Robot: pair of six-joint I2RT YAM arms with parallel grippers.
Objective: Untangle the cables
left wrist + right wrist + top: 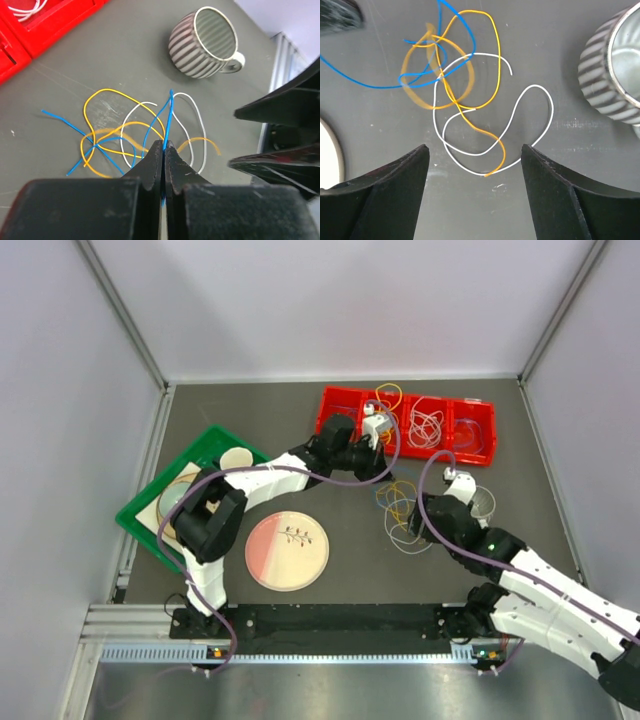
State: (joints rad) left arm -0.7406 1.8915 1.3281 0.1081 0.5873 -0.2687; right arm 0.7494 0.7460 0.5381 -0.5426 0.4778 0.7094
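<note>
The cables lie in a loose tangle (400, 506) on the dark table between my two grippers. My left gripper (164, 146) is shut on the blue cable (170, 107), which runs up out of its tips over the yellow cable (100, 94) and the white cable (198, 116). In the top view the left gripper (386, 477) sits at the tangle's upper left. My right gripper (474, 148) is open and empty above the table, just short of the white cable (536, 86); the yellow cable (497, 55) and blue cable (370, 87) lie beyond. In the top view it (418, 520) is by the tangle's right edge.
A striped grey cup (481, 502) stands right of the tangle. A red compartment tray (340, 405) at the back holds more coiled cables. A pink-and-white plate (287, 550) lies front centre. A green tray (150, 505) with dishes sits at the left.
</note>
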